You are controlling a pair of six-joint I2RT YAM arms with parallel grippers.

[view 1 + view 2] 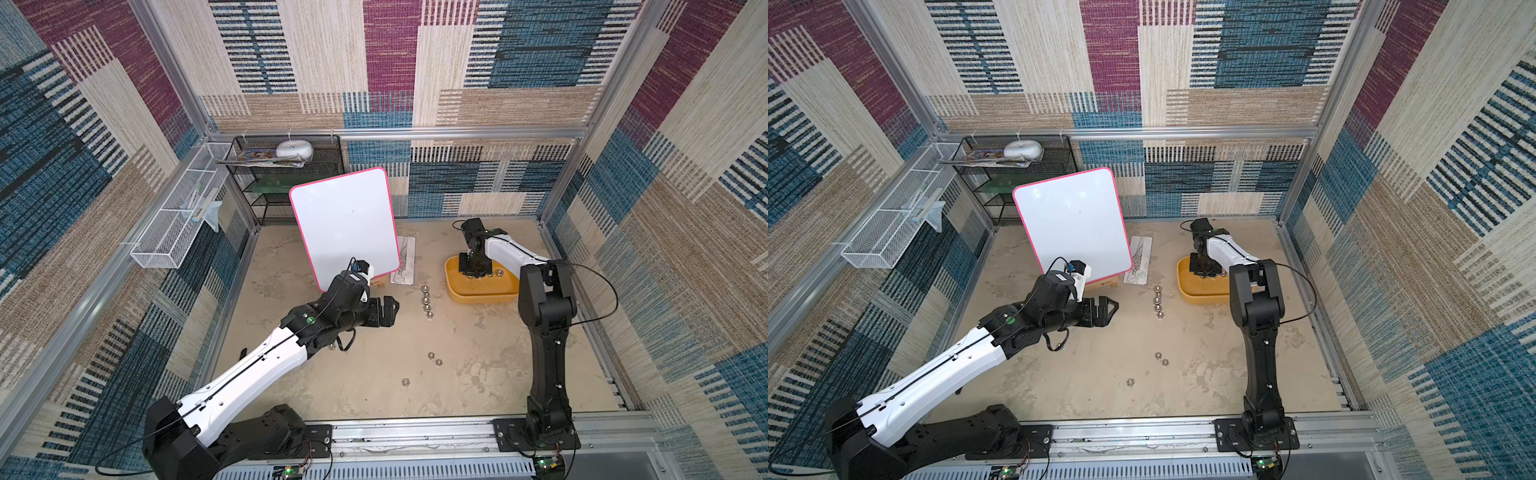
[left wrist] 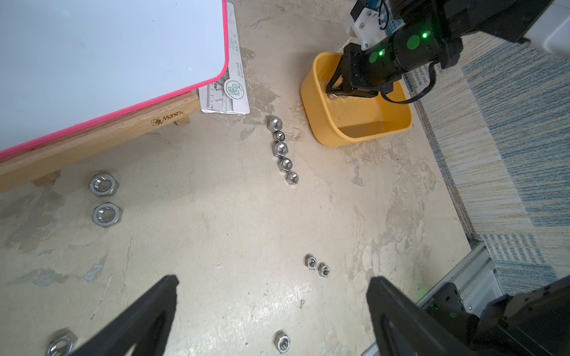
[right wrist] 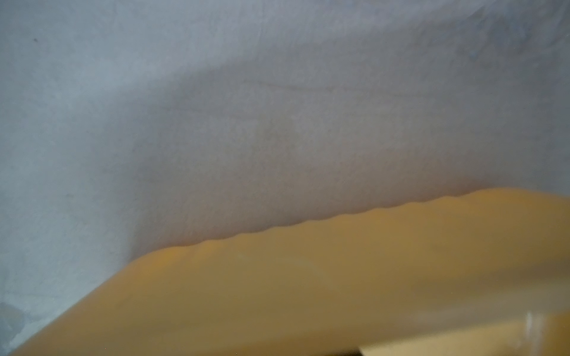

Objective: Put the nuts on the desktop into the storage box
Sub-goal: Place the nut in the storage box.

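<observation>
- The left gripper (image 2: 274, 279) hangs over the desktop (image 2: 216, 215). Its fingers (image 2: 148, 314) are spread wide, with nothing between them.
- One of the nuts (image 2: 282, 342) lies between those fingers, back from the tips. A pair sits just beyond the tips, closer to the finger on the storage box (image 2: 364, 135) side.
- Two larger nuts lie outside the other finger, near the whiteboard (image 2: 108, 55).
- Farther ahead of the fingers, five nuts lie in a row just beside the box.
- The right gripper (image 2: 334, 92) reaches into the box with its fingers drawn together. A silvery glint at their tips may be a nut, but it is too small to tell.
</observation>
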